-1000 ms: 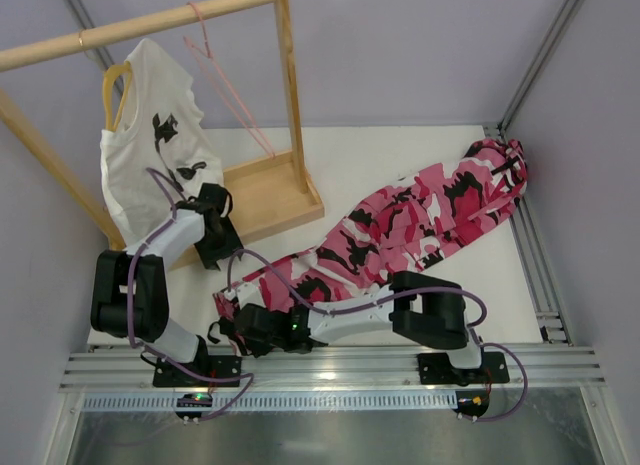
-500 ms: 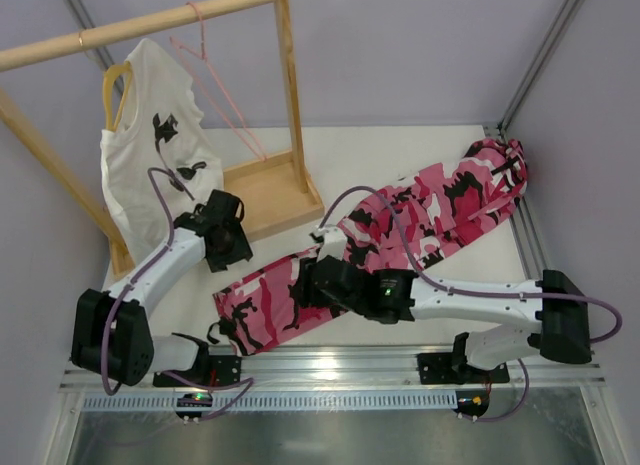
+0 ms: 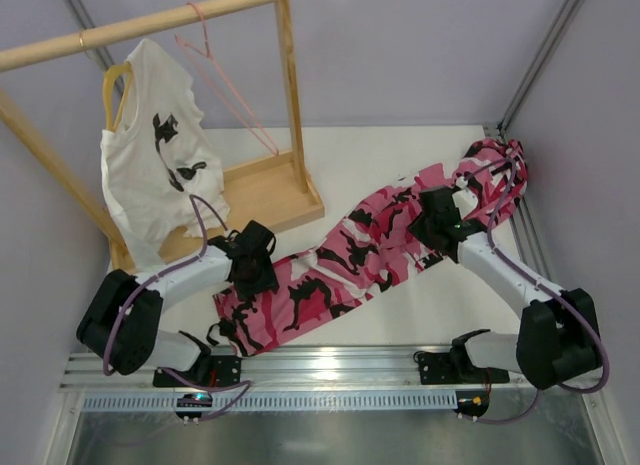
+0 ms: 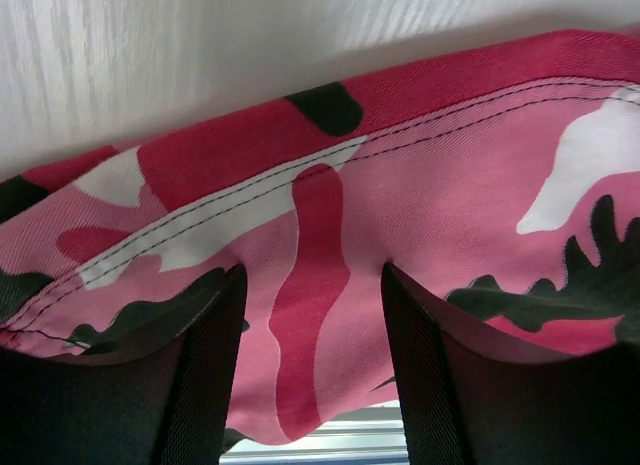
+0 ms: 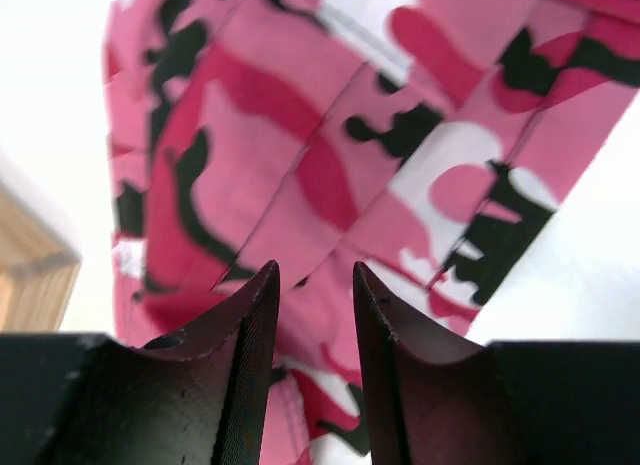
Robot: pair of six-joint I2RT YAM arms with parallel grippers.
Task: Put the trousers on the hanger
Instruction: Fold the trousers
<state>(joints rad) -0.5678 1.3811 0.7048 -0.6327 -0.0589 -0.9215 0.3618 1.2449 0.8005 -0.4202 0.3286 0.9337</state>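
- The trousers are laid out flat on the white table, running slantwise from the near left to the far right corner.
- The left gripper is set down over the near-left end of the trousers, close to their edge.
- In the left wrist view its jaws are seen about half open, with the fingers pressed against the cloth; a strip of fabric lies in the gap, but nothing is pinched.
- The right gripper is held over the far part of the trousers, near the bunched end.
- In the right wrist view its fingers are seen a narrow way apart, with nothing between them; whether they touch the cloth cannot be told.
- The hanger is hung by its hook on the wooden rail, well apart from the trousers and bare.
- A white T-shirt is hung beside it on a yellow hanger.
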